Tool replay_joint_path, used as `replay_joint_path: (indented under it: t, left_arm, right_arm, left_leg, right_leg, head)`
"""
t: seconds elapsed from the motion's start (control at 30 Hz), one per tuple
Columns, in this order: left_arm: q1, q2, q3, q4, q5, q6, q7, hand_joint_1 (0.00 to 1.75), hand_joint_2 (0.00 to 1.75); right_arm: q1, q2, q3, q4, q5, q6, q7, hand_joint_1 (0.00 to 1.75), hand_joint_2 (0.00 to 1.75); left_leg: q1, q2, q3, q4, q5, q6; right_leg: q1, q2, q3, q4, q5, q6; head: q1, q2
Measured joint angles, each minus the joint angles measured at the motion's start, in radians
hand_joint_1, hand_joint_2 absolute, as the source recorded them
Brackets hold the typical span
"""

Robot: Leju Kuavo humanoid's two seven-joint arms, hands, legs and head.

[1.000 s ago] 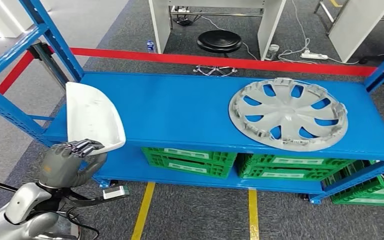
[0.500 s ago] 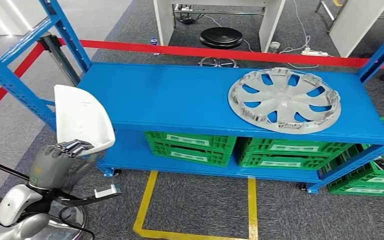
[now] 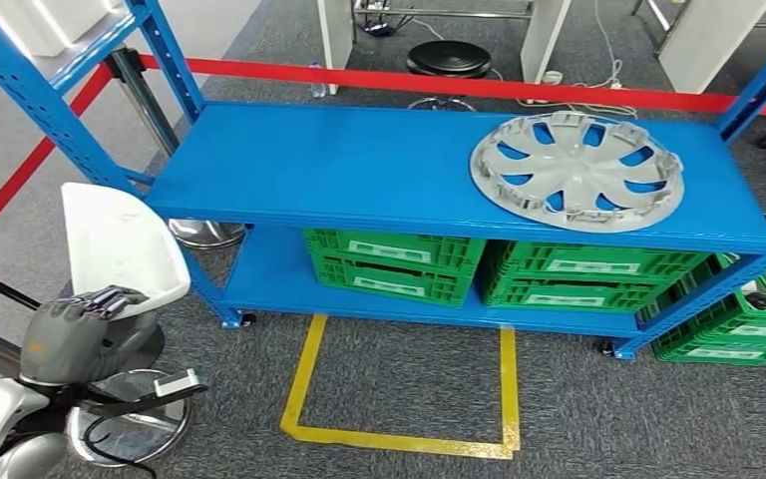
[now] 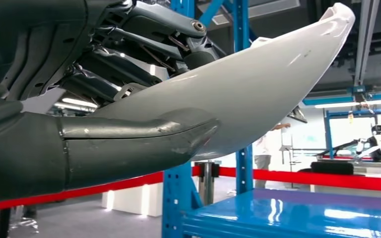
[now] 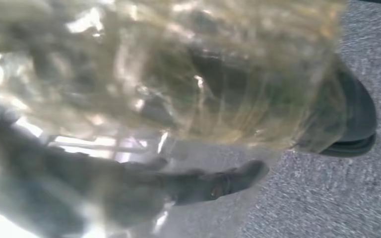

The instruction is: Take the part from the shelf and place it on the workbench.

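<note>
The left hand [image 3: 80, 329] grips the white part [image 3: 120, 244] by its near edge, thumb beneath and fingers [image 4: 129, 64] over the rim, holding it up off the blue shelf [image 3: 359, 170], out past the shelf's left end. A silver wheel cover [image 3: 576, 172] lies flat on the shelf's right side, with green crates [image 3: 389, 264] on the level below. The right wrist view is blurred, so the right hand's state cannot be told.
</note>
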Motion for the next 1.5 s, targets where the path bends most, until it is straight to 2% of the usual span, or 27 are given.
replay_joint_path:
  t: [0.03,0.1,0.13,0.17,0.23,0.27,0.3,0.37,0.43,0.5,0.6,0.67,0.77,0.8,0.83,0.87,0.93,1.0,1.07,1.13,1.17,1.27,1.3,1.33,1.4,1.43,1.5]
  left_arm:
    - [0.005,0.002,0.009,-0.001,0.000,0.000,0.000,1.75,1.75]
    - [0.010,0.006,0.022,-0.003,0.001,0.000,0.000,1.75,1.75]
    - [0.014,0.008,0.027,-0.004,0.001,0.000,0.000,1.75,1.75]
    - [0.017,0.010,0.030,-0.004,0.001,0.000,-0.001,1.75,1.75]
    - [0.023,0.013,0.036,-0.004,0.001,0.000,-0.001,1.75,1.75]
    - [0.024,0.014,0.039,-0.004,0.001,0.000,-0.001,1.75,1.75]
    - [0.027,0.014,0.042,-0.004,0.000,0.000,-0.002,1.75,1.75]
    - [0.032,0.014,0.046,-0.004,-0.001,0.000,-0.002,1.75,1.75]
    - [0.036,0.016,0.051,-0.005,-0.003,0.000,-0.002,1.75,1.75]
    - [0.041,0.019,0.059,-0.008,-0.006,0.000,-0.003,1.75,1.75]
    - [0.050,0.022,0.071,-0.014,-0.009,0.000,-0.007,1.75,1.75]
    - [0.052,0.023,0.075,-0.015,-0.009,0.000,-0.010,1.75,1.75]
    - [0.059,0.022,0.076,-0.017,-0.009,0.000,-0.011,1.75,1.75]
    - [0.060,0.022,0.076,-0.017,-0.009,0.000,-0.011,1.75,1.75]
    - [0.061,0.022,0.076,-0.017,-0.009,0.000,-0.011,1.75,1.75]
    - [0.061,0.021,0.076,-0.017,-0.009,0.000,-0.011,1.75,1.75]
    - [0.061,0.021,0.077,-0.017,-0.009,0.000,-0.011,1.75,1.75]
    - [0.062,0.022,0.078,-0.017,-0.009,0.000,-0.011,1.75,1.75]
    - [0.062,0.022,0.079,-0.018,-0.009,0.000,-0.011,1.75,1.75]
    - [0.063,0.023,0.080,-0.018,-0.009,0.000,-0.011,1.75,1.75]
    - [0.063,0.023,0.080,-0.018,-0.009,0.000,-0.011,1.75,1.75]
    - [0.061,0.022,0.080,-0.018,-0.009,0.000,-0.011,1.75,1.75]
    - [0.061,0.021,0.080,-0.018,-0.009,0.000,-0.011,1.75,1.75]
    - [0.061,0.020,0.080,-0.018,-0.009,0.000,-0.011,1.75,1.75]
    - [0.061,0.019,0.079,-0.018,-0.009,0.000,-0.011,1.75,1.75]
    - [0.060,0.019,0.079,-0.018,-0.009,0.000,-0.011,1.75,1.75]
    - [0.057,0.019,0.080,-0.019,-0.009,0.000,-0.011,1.75,1.75]
  right_arm:
    - [-0.001,0.000,0.000,-0.001,0.006,-0.001,-0.002,0.00,0.00]
    - [0.000,0.000,0.000,-0.003,0.015,-0.003,-0.007,0.00,0.00]
    - [0.001,0.000,0.000,-0.005,0.018,-0.003,-0.009,0.00,0.00]
    - [0.002,0.000,0.000,-0.005,0.021,-0.003,-0.009,0.00,0.00]
    - [0.003,0.001,0.000,-0.006,0.026,-0.003,-0.009,0.00,0.00]
    - [0.003,0.001,0.000,-0.007,0.027,-0.003,-0.009,0.00,0.00]
    - [0.002,0.001,0.000,-0.007,0.029,-0.003,-0.009,0.00,0.00]
    - [0.002,0.001,0.000,-0.007,0.029,-0.001,-0.009,0.00,0.00]
    - [0.001,0.001,0.000,-0.007,0.028,0.002,-0.009,0.00,0.00]
    - [-0.001,0.001,0.000,-0.007,0.024,0.004,-0.009,0.00,0.00]
    - [-0.004,0.002,0.000,-0.007,0.017,0.005,-0.009,0.00,0.00]
    - [-0.004,0.004,0.000,-0.007,0.013,0.006,-0.009,0.00,0.00]
    - [-0.005,0.005,0.001,-0.007,0.012,0.006,-0.009,0.00,0.00]
    - [-0.005,0.005,0.001,-0.007,0.011,0.006,-0.009,0.00,0.00]
    - [-0.005,0.005,0.001,-0.007,0.011,0.006,-0.009,0.00,0.00]
    - [-0.005,0.005,0.001,-0.007,0.011,0.006,-0.009,0.00,0.00]
    - [-0.006,0.005,0.001,-0.007,0.011,0.006,-0.009,0.00,0.00]
    - [-0.009,0.005,0.000,-0.007,0.011,0.006,-0.009,0.00,0.00]
    - [-0.011,0.005,0.000,-0.007,0.011,0.006,-0.010,0.00,0.00]
    - [-0.011,0.005,0.000,-0.007,0.010,0.008,-0.012,0.00,0.00]
    - [-0.011,0.005,0.000,-0.007,0.010,0.010,-0.012,0.00,0.00]
    - [-0.011,0.006,0.000,-0.007,0.011,0.016,-0.012,0.00,0.00]
    - [-0.011,0.006,0.000,-0.007,0.013,0.018,-0.012,0.00,0.00]
    - [-0.011,0.006,0.000,-0.007,0.015,0.020,-0.012,0.00,0.00]
    - [-0.011,0.006,0.000,-0.006,0.020,0.022,-0.012,0.00,0.00]
    - [-0.011,0.006,0.000,-0.006,0.022,0.022,-0.012,0.00,0.00]
    - [-0.011,0.006,0.000,-0.006,0.026,0.023,-0.012,0.00,0.00]
  left_leg:
    - [0.000,0.001,-0.005,0.000,0.010,-0.005]
    - [0.002,0.000,-0.014,0.002,0.021,-0.015]
    - [0.003,-0.001,-0.020,0.011,0.005,-0.021]
    - [0.005,-0.002,-0.028,0.038,-0.031,-0.028]
    - [0.010,-0.001,-0.053,0.149,-0.138,-0.038]
    - [0.013,-0.001,-0.064,0.217,-0.177,-0.042]
    - [0.015,-0.001,-0.068,0.270,-0.191,-0.044]
    - [0.018,-0.001,-0.039,0.288,-0.152,-0.046]
    - [0.019,-0.002,0.048,0.179,-0.104,-0.041]
    - [0.017,-0.003,0.122,0.059,-0.104,-0.032]
    - [0.013,-0.003,0.134,0.009,-0.107,-0.016]
    - [0.016,-0.002,0.124,-0.012,-0.099,-0.002]
    - [0.015,0.000,0.094,-0.022,-0.080,0.009]
    - [0.013,0.001,0.083,-0.021,-0.071,0.009]
    - [0.011,0.001,0.072,-0.019,-0.062,0.009]
    - [0.009,0.002,0.061,-0.016,-0.054,0.008]
    - [0.008,0.002,0.038,-0.009,-0.038,0.004]
    - [0.006,0.001,0.022,-0.003,-0.022,-0.005]
    - [0.006,0.000,0.016,-0.004,-0.004,-0.015]
    - [0.008,-0.001,0.009,-0.001,-0.003,-0.026]
    - [0.009,-0.002,0.002,0.015,-0.030,-0.032]
    - [0.016,-0.002,-0.027,0.164,-0.186,-0.048]
    - [0.018,-0.002,-0.033,0.224,-0.215,-0.052]
    - [0.020,-0.002,-0.031,0.266,-0.219,-0.054]
    - [0.023,-0.002,0.014,0.257,-0.169,-0.055]
    - [0.024,-0.002,0.059,0.207,-0.143,-0.054]
    - [0.022,-0.003,0.158,0.068,-0.142,-0.048]
  right_leg:
    - [0.002,0.001,0.024,-0.043,-0.014,-0.002]
    - [0.002,-0.002,0.017,-0.064,-0.014,-0.012]
    - [0.001,-0.004,0.009,-0.065,-0.006,-0.019]
    - [0.000,-0.007,-0.001,-0.066,0.003,-0.027]
    - [0.000,-0.012,-0.021,-0.063,0.022,-0.037]
    - [0.001,-0.014,-0.031,-0.060,0.031,-0.039]
    - [0.002,-0.016,-0.043,-0.055,0.040,-0.038]
    - [0.003,-0.017,-0.071,-0.044,0.055,-0.036]
    - [0.004,-0.018,-0.097,-0.030,0.065,-0.031]
    - [0.005,-0.018,-0.114,-0.019,0.075,-0.022]
    - [0.002,-0.016,-0.133,-0.016,0.092,-0.005]
    - [0.001,-0.009,-0.159,0.013,0.054,0.003]
    - [-0.001,-0.003,-0.210,0.178,-0.070,0.011]
    - [-0.001,-0.003,-0.217,0.233,-0.088,0.012]
    - [0.000,-0.003,-0.212,0.261,-0.081,0.012]
    - [0.000,-0.003,-0.192,0.255,-0.055,0.011]
    - [0.000,-0.002,-0.109,0.145,0.003,0.006]
    - [0.003,0.000,-0.014,0.000,0.004,0.000]
    - [0.007,0.001,0.018,-0.064,-0.011,-0.006]
    - [0.005,-0.002,0.000,-0.067,0.005,-0.019]
    - [0.004,-0.006,-0.010,-0.068,0.016,-0.027]
    - [0.006,-0.013,-0.048,-0.063,0.050,-0.041]
    - [0.007,-0.014,-0.063,-0.059,0.062,-0.042]
    - [0.008,-0.015,-0.080,-0.053,0.073,-0.042]
    - [0.009,-0.016,-0.121,-0.037,0.093,-0.038]
    - [0.009,-0.016,-0.139,-0.029,0.101,-0.034]
    - [0.011,-0.015,-0.165,-0.013,0.115,-0.025]
  head:
    - [0.000,0.000]
    - [0.000,0.000]
    - [-0.001,0.000]
    - [-0.002,0.000]
    - [-0.006,0.000]
    - [-0.008,0.000]
    - [-0.008,0.000]
    - [-0.008,0.000]
    - [-0.008,0.000]
    - [-0.007,0.000]
    - [-0.008,0.000]
    - [-0.005,0.000]
    - [0.002,0.000]
    - [0.002,0.000]
    - [0.002,0.000]
    - [0.002,0.000]
    - [0.001,0.000]
    - [0.001,0.000]
    - [0.000,0.000]
    - [0.000,0.000]
    - [-0.001,0.000]
    - [-0.006,0.000]
    - [-0.007,0.000]
    - [-0.007,0.000]
    - [-0.007,0.000]
    - [-0.007,0.000]
    - [-0.007,0.000]
